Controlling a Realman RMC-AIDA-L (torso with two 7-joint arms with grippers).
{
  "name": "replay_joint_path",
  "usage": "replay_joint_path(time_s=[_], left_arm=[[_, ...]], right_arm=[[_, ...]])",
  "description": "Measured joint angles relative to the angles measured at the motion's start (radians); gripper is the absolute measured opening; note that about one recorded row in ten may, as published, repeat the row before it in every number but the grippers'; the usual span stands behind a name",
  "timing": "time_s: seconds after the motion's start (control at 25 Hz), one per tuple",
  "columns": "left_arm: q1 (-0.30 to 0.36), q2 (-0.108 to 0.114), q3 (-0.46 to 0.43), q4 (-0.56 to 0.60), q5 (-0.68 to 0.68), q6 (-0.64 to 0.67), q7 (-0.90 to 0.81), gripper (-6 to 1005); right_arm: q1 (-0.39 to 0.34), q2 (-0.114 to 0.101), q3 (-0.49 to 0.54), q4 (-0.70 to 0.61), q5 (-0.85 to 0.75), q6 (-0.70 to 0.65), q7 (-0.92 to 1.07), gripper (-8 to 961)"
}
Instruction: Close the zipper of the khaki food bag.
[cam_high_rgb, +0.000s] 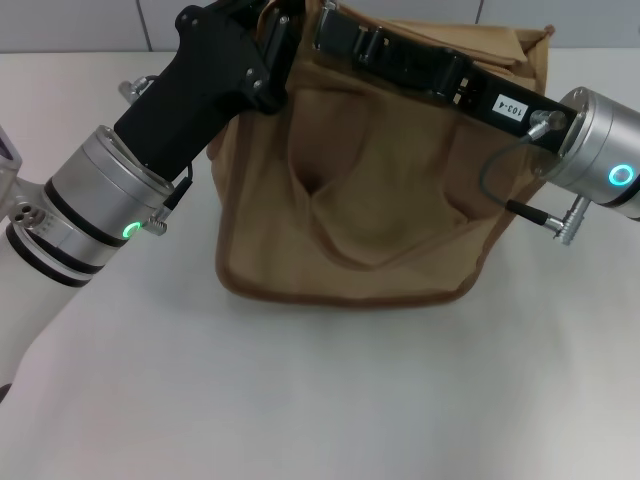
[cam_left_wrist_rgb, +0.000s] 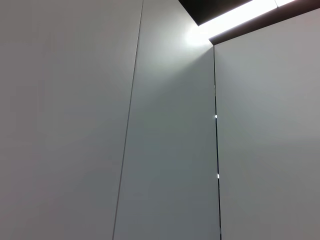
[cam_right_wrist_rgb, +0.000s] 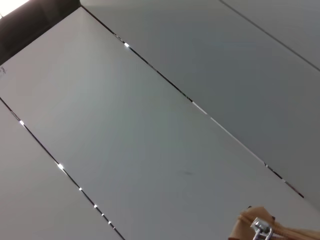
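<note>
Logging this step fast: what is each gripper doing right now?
Left gripper: at the khaki food bag's top left corner, fingers hidden; cannot be told.
Right gripper: lying across the bag's top; cannot be told.

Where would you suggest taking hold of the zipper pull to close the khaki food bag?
Grip the small silver zipper pull by its flat metal tab, coming from above the khaki food bag. It sticks out from the tan fabric, so the fingers can probably pinch both faces.

The bag (cam_high_rgb: 350, 210) stands on the surface (cam_high_rgb: 320, 400); left hand (cam_high_rgb: 265, 45) and right hand (cam_high_rgb: 335, 30) over its top
</note>
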Motion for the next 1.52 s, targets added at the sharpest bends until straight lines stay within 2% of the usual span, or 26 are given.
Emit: replay_joint_path(time_s=[0.24,1.12,1.52], left_arm=[[0.000,0.000,0.000,0.000,0.000,-0.001,0.000,116],[0.006,0.000,0.000,0.000,-0.001,-0.003,0.000,120],[0.004,0.000,0.000,0.000,0.000,-0.005,0.000,122]], right_arm=[[-0.004,0.001,0.008,0.004,0.004,0.037,0.001,506],[0.014,0.003,-0.012,0.004,0.006,0.001,-0.002,443],[0.017,0.003,-0.010,0.008,0.006,0.026,-0.003,419]])
